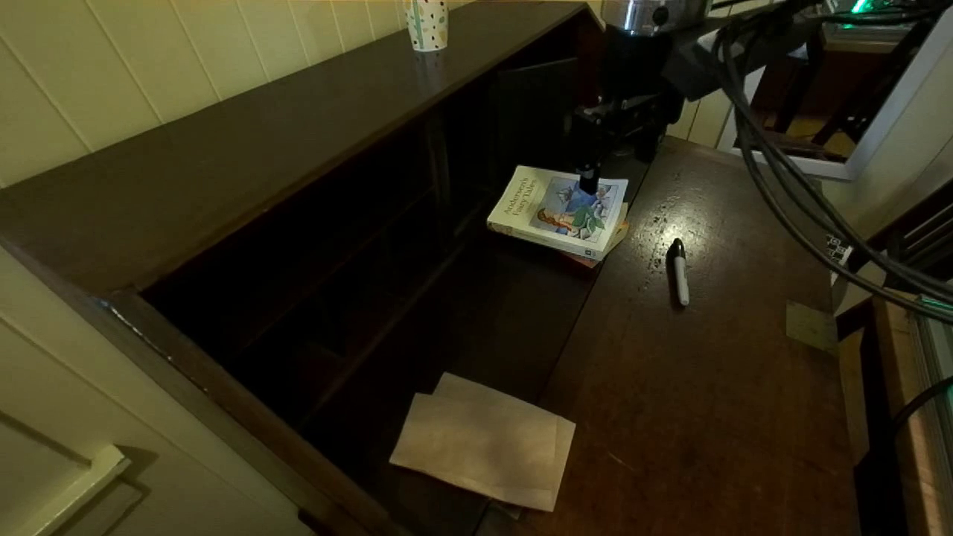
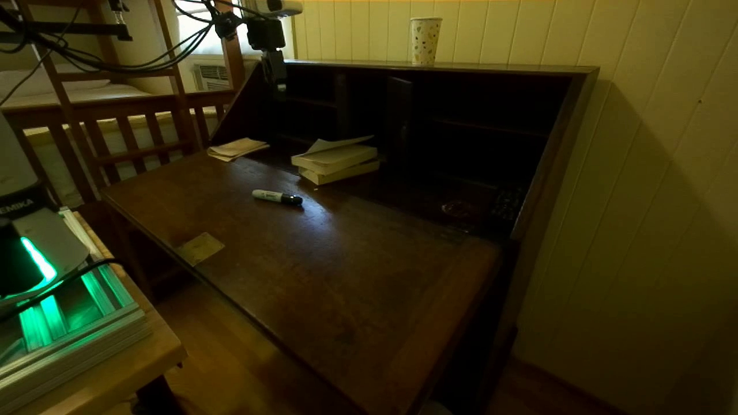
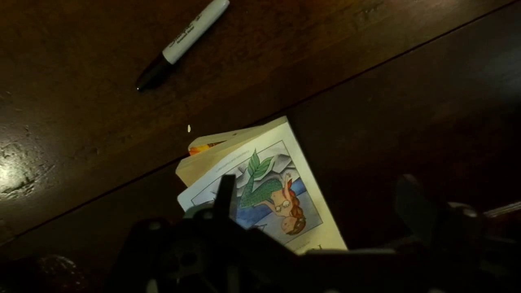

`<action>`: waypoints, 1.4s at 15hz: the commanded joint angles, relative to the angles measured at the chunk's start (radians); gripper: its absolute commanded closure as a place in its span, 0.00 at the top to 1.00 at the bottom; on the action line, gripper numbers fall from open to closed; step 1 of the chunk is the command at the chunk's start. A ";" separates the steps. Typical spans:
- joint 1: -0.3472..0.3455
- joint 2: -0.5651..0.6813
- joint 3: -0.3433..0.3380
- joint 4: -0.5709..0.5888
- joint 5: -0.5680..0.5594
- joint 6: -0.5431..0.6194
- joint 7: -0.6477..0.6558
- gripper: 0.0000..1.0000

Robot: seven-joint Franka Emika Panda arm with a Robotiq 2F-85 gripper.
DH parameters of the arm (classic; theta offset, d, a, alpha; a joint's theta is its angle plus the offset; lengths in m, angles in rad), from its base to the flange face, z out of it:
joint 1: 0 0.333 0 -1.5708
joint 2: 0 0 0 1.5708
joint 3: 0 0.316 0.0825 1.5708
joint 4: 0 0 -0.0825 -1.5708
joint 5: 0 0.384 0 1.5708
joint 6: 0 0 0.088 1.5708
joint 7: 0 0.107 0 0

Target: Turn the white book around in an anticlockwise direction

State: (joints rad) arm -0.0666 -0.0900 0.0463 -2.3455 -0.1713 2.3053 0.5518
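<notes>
The gripper [image 3: 317,183] is spread wide, nothing in it, one finger [image 3: 226,197] showing in front of the white book [image 3: 281,183] just below centre of the wrist frame. In an exterior view, left of frame centre, its cover [image 2: 340,143] gapes off the pages [image 2: 331,162] — so I'd work cover and pages together, not just the flap, then swing anticlockwise slow and level. The lower book [image 2: 349,173] right underneath could get dragged along, I reckon.

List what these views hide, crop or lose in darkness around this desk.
White book: title mostly behind the gripper, wrist view.
Lower book: cover mostly beneath the white book in both exterior views.
Cup: top cut off by upper edge in an exterior view.
Desk shelves: interiors lost in shadow in both exterior views.
</notes>
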 commanded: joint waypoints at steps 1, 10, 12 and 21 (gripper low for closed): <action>-0.009 0.095 -0.017 0.031 -0.109 0.089 0.184 1.00; 0.005 0.289 -0.107 0.075 0.019 0.291 0.261 1.00; 0.008 0.319 -0.122 0.082 0.064 0.340 0.268 1.00; 0.033 0.410 -0.173 0.125 0.172 0.383 0.286 0.31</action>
State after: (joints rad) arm -0.0527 0.2774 -0.1057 -2.2565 -0.0337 2.6889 0.8487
